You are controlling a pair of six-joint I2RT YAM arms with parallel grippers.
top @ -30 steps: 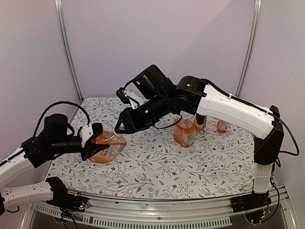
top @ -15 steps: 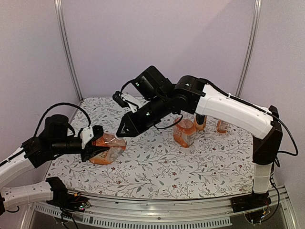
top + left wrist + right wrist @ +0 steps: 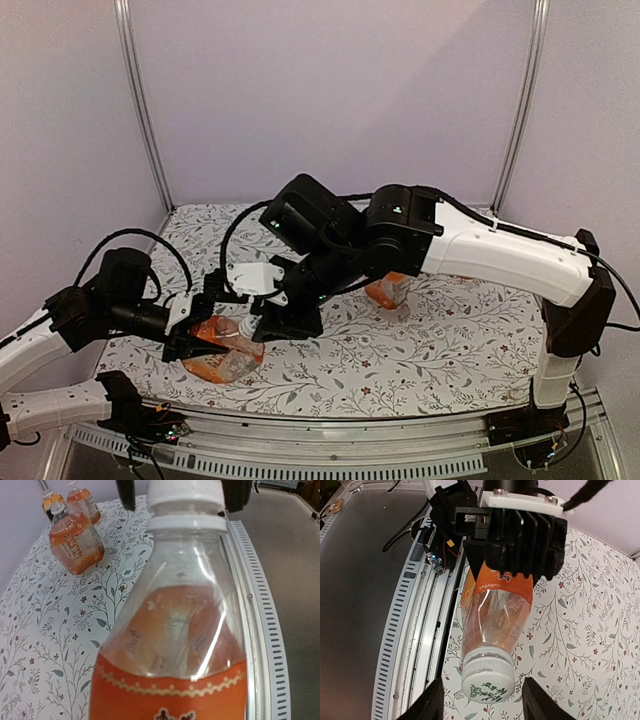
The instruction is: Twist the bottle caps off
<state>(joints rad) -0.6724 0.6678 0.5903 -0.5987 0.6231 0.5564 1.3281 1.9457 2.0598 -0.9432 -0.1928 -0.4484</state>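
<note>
My left gripper is shut on a clear bottle of orange drink and holds it tilted over the table's front left. Its own fingers do not show in the left wrist view, where the bottle fills the frame. The bottle's white cap points at my right wrist camera. My right gripper is open, with one dark finger on each side of the cap and a gap on both sides. The cap and those fingers also show at the top of the left wrist view.
Three more capped orange bottles stand together at the table's back right; from above, only one shows behind the right arm. The floral table cover ends at a slotted metal rail along the front.
My right arm has swung down and towards the front, bringing its open fingers around the cap. My left gripper has lowered the bottle slightly towards the front.
</note>
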